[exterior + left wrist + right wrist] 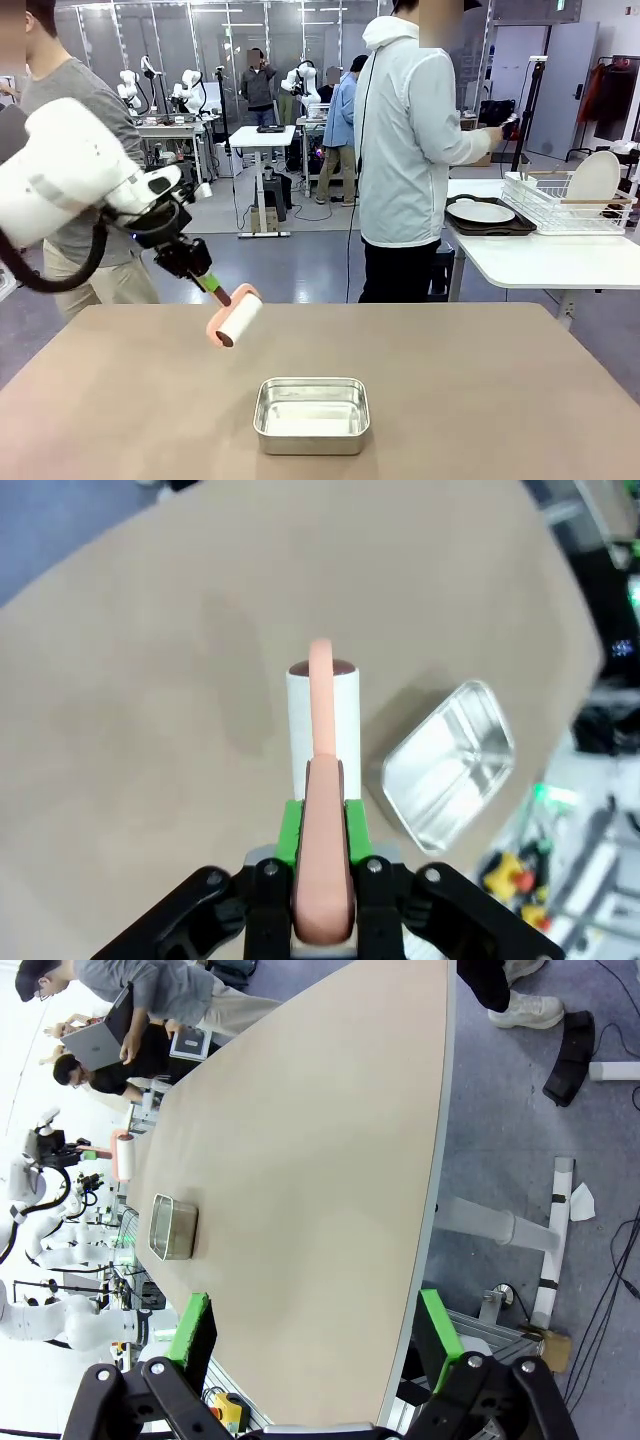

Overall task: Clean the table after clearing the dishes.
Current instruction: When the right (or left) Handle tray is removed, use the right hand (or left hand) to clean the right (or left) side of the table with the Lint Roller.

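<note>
The left fingers (290, 830) are clamping tight on the pink handle of a lint roller (323, 720), green pads pressed to either side of it. The white roll is sticking out ahead of them, over the bare brown table (150, 680). From the front, those fingers (203, 276) are angling down from the left, and the roller (235, 318) is hanging near the table's far-left edge. The roll is held clear of the top.

A small steel pan (311, 415) is sitting on the table (480, 380), nearer the robot's side and about mid-width, well apart from the roller. Nothing is standing between the two.

The right fingers (192, 1332) are spread wide and gripping nothing. They are hovering off the table's (320, 1160) corner, looking along its length toward the pan (172, 1226) and the roller (125, 1155) far beyond.

Past the far edge, a person in a pale hooded jacket (405, 150) is standing, turned toward a smaller white table (540, 262) on the right. One white plate (482, 211) is lying there on a dark tray (520, 228). Another plate (594, 178) is leaning upright in a white wire rack (560, 205) just beside it.
</note>
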### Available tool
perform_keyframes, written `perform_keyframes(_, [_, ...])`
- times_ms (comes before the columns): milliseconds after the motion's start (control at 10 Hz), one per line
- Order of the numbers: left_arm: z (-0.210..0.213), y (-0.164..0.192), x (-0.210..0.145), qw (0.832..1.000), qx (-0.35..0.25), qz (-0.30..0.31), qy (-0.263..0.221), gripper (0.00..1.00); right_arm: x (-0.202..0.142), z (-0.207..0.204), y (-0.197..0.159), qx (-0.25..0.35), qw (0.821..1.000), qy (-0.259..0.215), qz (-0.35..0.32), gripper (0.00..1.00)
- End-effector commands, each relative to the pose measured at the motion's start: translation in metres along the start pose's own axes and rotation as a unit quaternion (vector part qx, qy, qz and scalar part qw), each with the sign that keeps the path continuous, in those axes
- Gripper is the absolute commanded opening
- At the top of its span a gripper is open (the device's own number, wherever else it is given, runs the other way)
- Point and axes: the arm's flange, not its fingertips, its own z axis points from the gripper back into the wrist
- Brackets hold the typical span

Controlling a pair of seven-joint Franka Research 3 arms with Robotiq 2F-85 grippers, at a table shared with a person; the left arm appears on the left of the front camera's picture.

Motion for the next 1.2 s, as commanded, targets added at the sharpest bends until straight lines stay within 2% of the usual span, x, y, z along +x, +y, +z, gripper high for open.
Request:
perform_keyframes(0, [-0.015,-0.013,-0.004,0.998,0.027,0.008,-0.051,0.00,-0.004,-0.002,0.004,-0.007,1.000,0.002,0.003,1.00])
perform_keyframes(100, [0.000,0.000,0.000,1.000,0.000,0.000,0.000,0.00,-0.004,-0.002,0.004,-0.007,1.000,0.002,0.003,1.00])
perform_keyframes(500, [0.000,0.000,0.000,1.000,0.000,0.000,0.000,0.00,-0.004,-0.002,0.004,-0.007,1.000,0.002,0.003,1.00])
perform_keyframes(600, [-0.009,-0.001,-0.002,1.000,0.004,0.004,-0.009,0.20,-0.004,-0.002,0.004,-0.007,1.000,0.002,0.003,1.00])
perform_keyframes(800, [0.000,0.036,0.000,0.996,-0.028,0.081,-0.031,0.20,-0.004,-0.002,0.004,-0.007,1.000,0.002,0.003,1.00])
perform_keyframes(1100, [-0.024,0.082,-0.018,0.983,-0.090,0.157,-0.038,0.20,-0.004,-0.002,0.004,-0.007,1.000,0.002,0.003,1.00])
